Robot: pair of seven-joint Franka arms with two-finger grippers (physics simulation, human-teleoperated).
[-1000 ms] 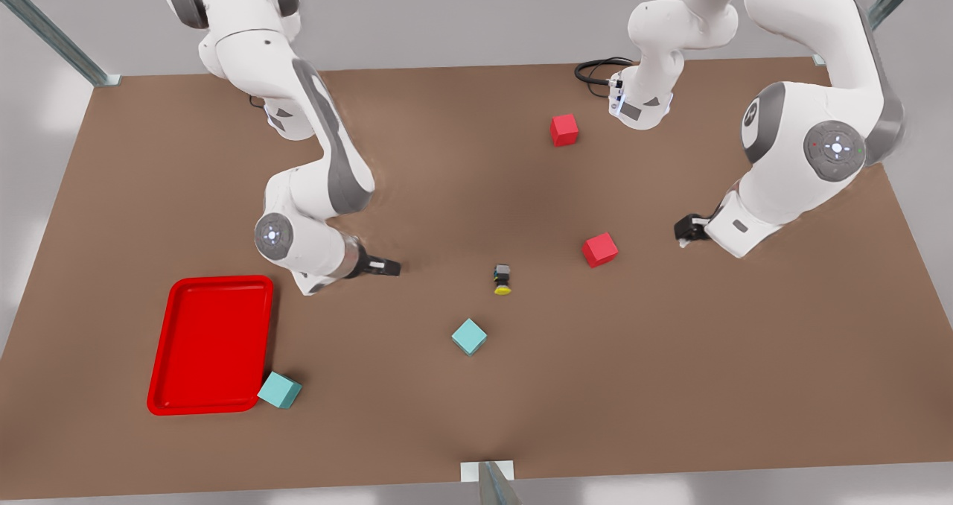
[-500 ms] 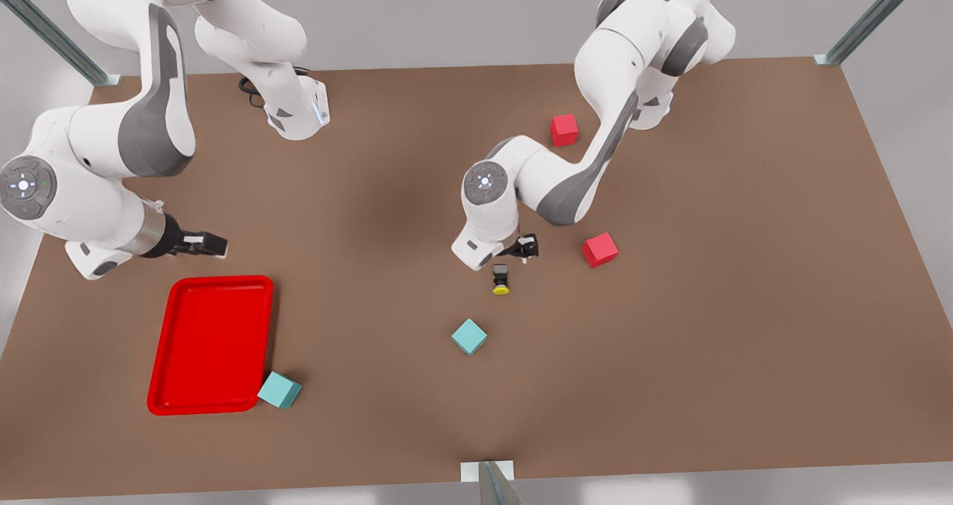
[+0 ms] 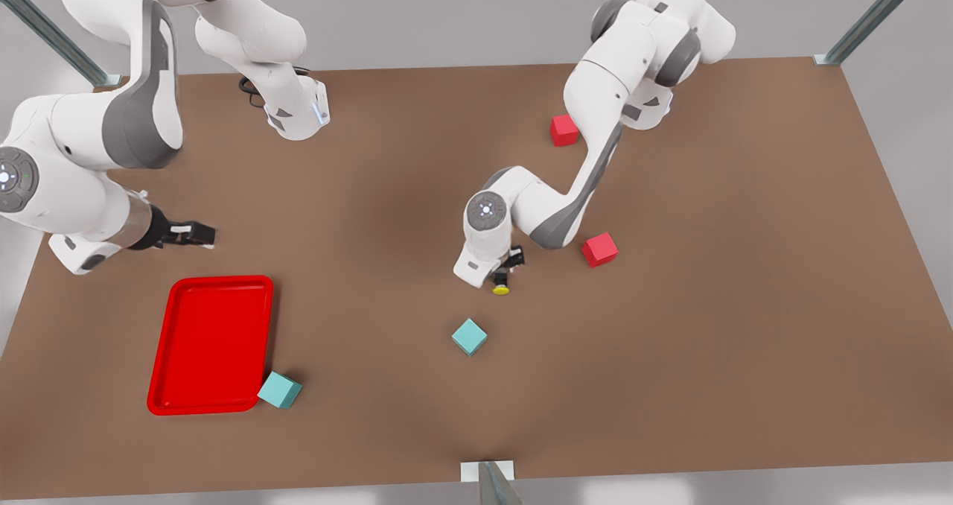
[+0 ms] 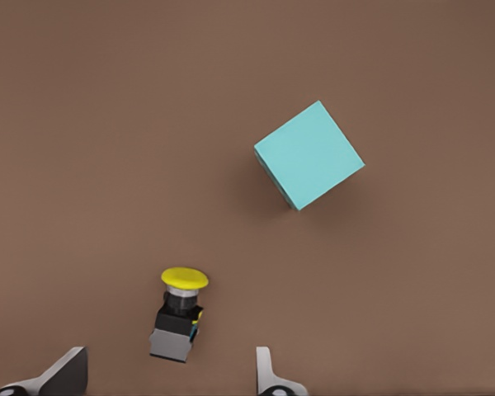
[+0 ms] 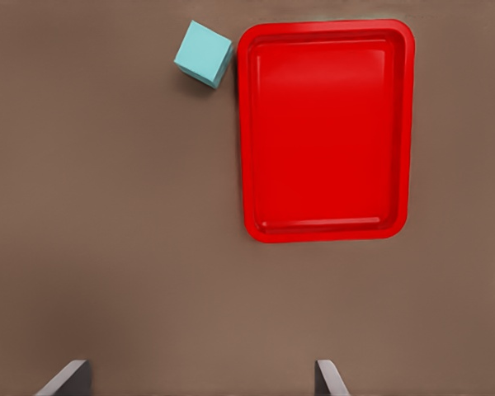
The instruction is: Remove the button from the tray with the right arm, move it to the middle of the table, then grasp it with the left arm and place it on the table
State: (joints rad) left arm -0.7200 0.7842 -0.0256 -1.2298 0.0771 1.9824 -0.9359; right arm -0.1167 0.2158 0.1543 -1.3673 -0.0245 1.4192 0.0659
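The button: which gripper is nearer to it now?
Left. The left gripper is open just over the button; the right gripper, also open, waits far off beyond the tray.

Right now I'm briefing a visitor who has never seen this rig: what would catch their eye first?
Probably the bright red tray near the front view's left edge, with a teal cube at its corner. Next, the left gripper at mid-table, open right over the tiny yellow-capped button, which lies on its side on the brown table. The right gripper waits open beyond the tray.
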